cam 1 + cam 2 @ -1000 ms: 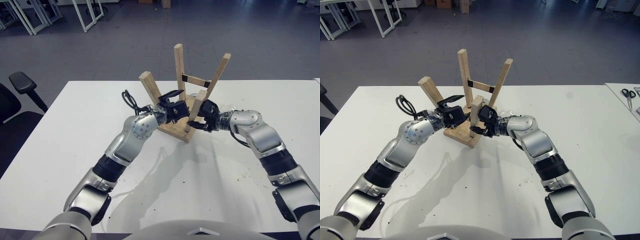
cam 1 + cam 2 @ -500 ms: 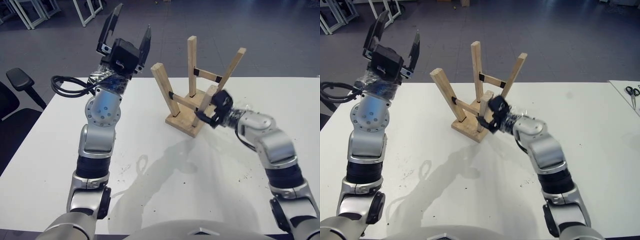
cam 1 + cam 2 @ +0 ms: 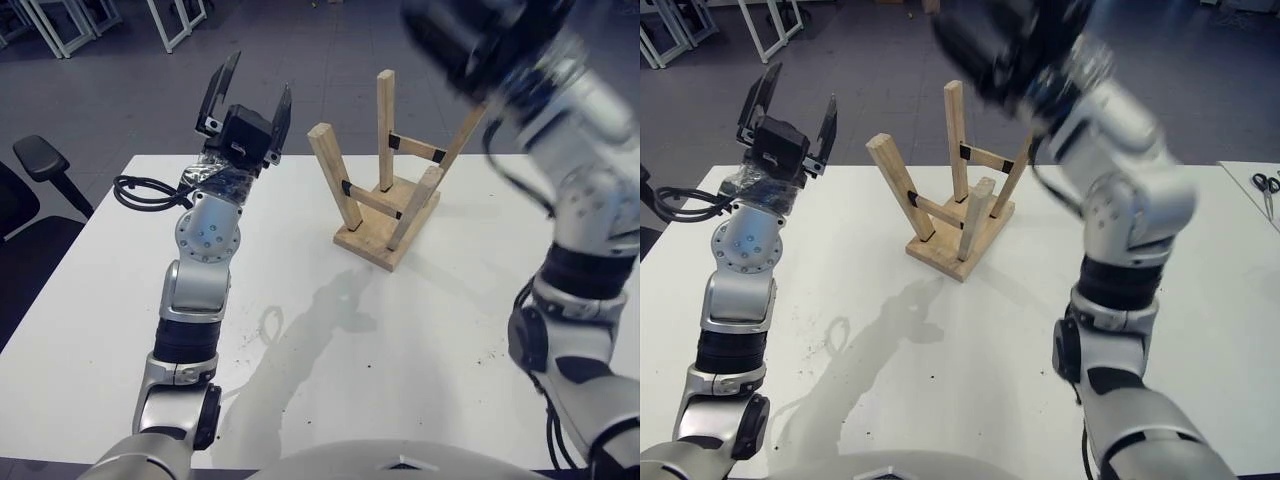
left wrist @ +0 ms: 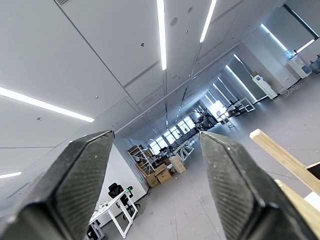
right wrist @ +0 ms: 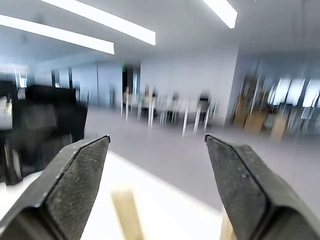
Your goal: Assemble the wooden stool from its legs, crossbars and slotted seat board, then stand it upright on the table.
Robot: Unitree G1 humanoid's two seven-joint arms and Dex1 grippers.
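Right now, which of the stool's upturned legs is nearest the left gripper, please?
The leftmost leg, leaning out toward the left gripper; the other three stand farther right.

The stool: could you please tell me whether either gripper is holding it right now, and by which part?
Neither holds it. The left gripper and right gripper are both open, raised clear of the stool, which rests seat-down on the table.

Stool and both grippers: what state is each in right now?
Stool: assembled, upside down on the table, not held by either gripper.
Left gripper: open, empty, raised above the table.
Right gripper: open, empty, raised.
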